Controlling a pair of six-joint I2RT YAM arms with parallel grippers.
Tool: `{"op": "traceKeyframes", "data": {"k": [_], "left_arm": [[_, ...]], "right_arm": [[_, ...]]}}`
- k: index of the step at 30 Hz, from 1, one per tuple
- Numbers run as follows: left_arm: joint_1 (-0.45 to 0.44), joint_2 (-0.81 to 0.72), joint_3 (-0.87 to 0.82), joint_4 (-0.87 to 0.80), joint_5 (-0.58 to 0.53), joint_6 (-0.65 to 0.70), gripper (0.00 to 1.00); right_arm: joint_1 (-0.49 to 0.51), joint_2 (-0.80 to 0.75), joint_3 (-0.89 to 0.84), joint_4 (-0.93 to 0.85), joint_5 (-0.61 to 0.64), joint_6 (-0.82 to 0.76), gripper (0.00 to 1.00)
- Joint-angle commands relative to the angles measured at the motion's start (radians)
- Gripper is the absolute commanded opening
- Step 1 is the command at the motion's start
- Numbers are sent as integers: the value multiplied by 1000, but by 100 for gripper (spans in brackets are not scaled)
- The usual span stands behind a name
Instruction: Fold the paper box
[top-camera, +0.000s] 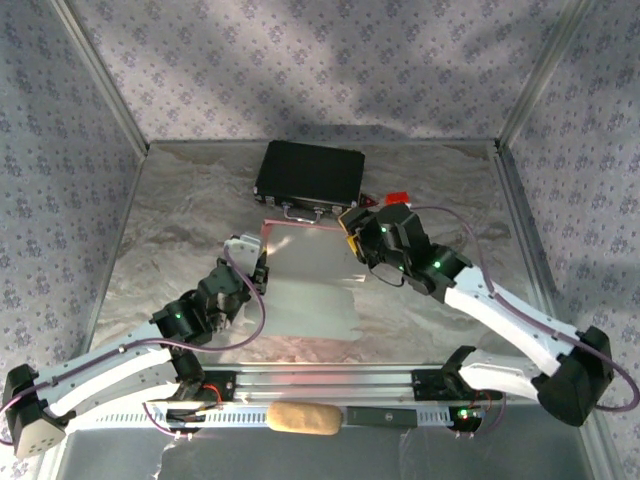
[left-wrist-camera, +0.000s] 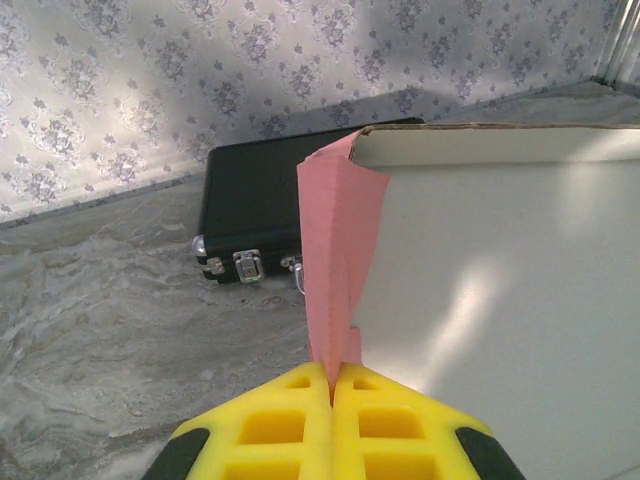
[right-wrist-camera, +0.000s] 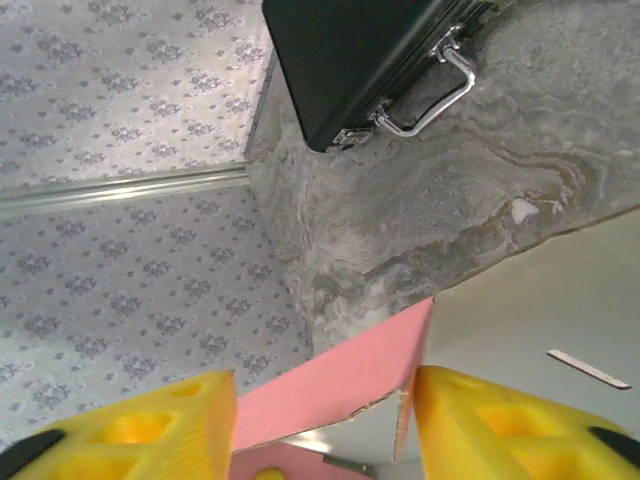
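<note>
Grey table (left-wrist-camera: 110, 300): paper box (left-wrist-camera: 480, 280) flap pinched in left pincer (left-wrist-camera: 332, 385).

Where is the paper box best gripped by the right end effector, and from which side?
The raised pink flap at the paper box's far right corner, approached from the right edge: the thin card stands up there, between the right end effector's open fingers.

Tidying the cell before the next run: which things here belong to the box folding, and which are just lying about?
In use: box; left gripper, pinching a pink flap; right gripper, open around another flap.
Lying about: black case; red block; tan roll.
</note>
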Motion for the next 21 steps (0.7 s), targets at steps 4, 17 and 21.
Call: {"op": "traceKeyframes", "data": {"k": [4, 17, 21], "left_arm": [[-8, -40, 13, 30, 6, -9, 0], [-8, -54, 0, 71, 45, 44, 0], [-8, -43, 6, 69, 49, 45, 0]], "right_arm": [[23, -358, -218, -172, 130, -195, 61], [169, -206, -383, 37, 69, -234, 57], [152, -160, -386, 89, 47, -231, 54]]}}
